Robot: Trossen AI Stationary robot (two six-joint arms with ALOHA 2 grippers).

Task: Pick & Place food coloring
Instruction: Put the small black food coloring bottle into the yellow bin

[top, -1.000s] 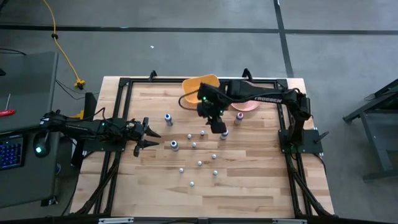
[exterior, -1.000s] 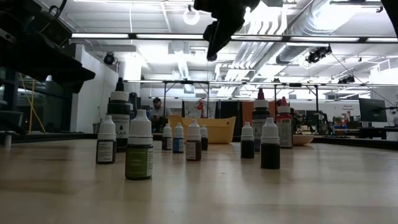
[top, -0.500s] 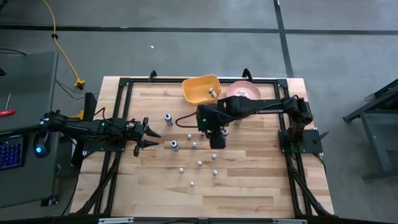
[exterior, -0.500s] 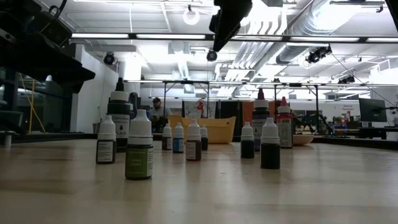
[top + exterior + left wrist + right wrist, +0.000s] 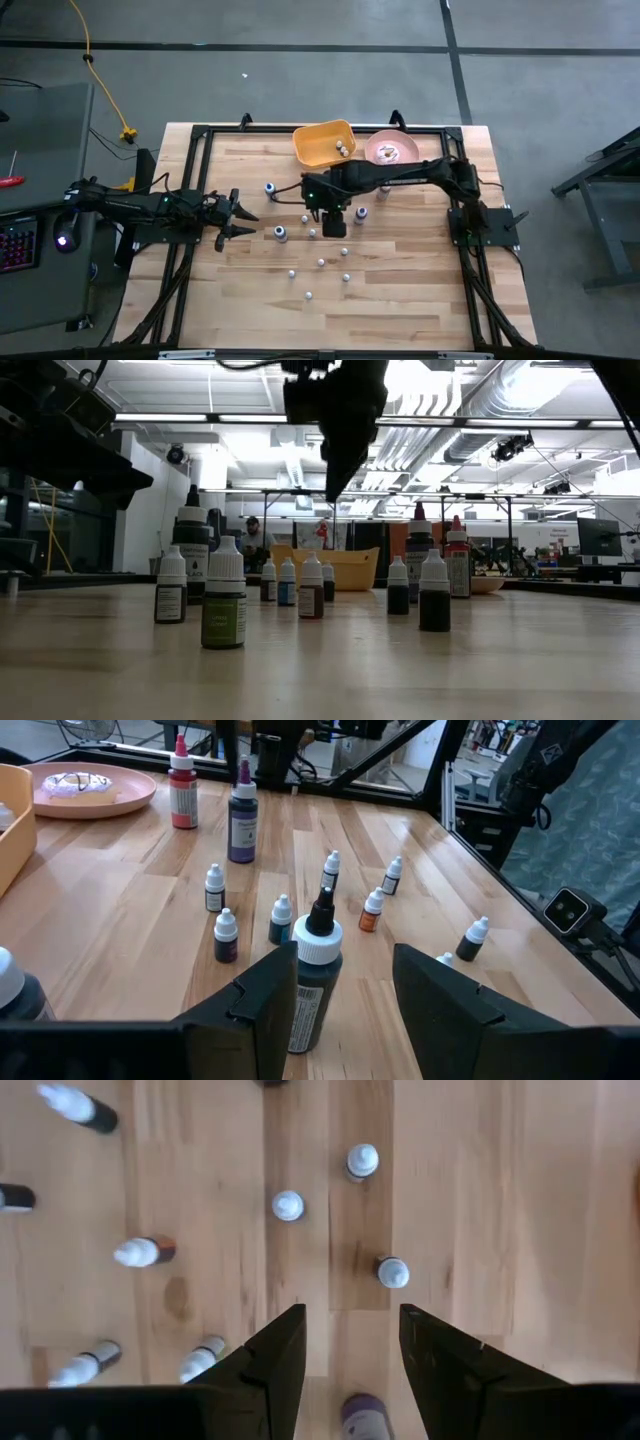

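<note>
The wooden surface (image 5: 400, 290) has bare room along its lower edge and lower right in the high view. The little food coloring bottles (image 5: 321, 263) stand scattered across the middle. A yellow bin (image 5: 322, 143) holding three bottles and a pink plate (image 5: 392, 150) sit at the top edge. The right hand (image 5: 334, 227) hangs above the bottle cluster, pointing straight down, fingers (image 5: 278, 1355) apart and empty, bottles standing close on every side. The left hand (image 5: 243, 217) waits at the left edge, stretched level toward the cluster, fingers (image 5: 268, 1005) apart and empty, a black-capped bottle (image 5: 313, 982) standing just beyond them.
</note>
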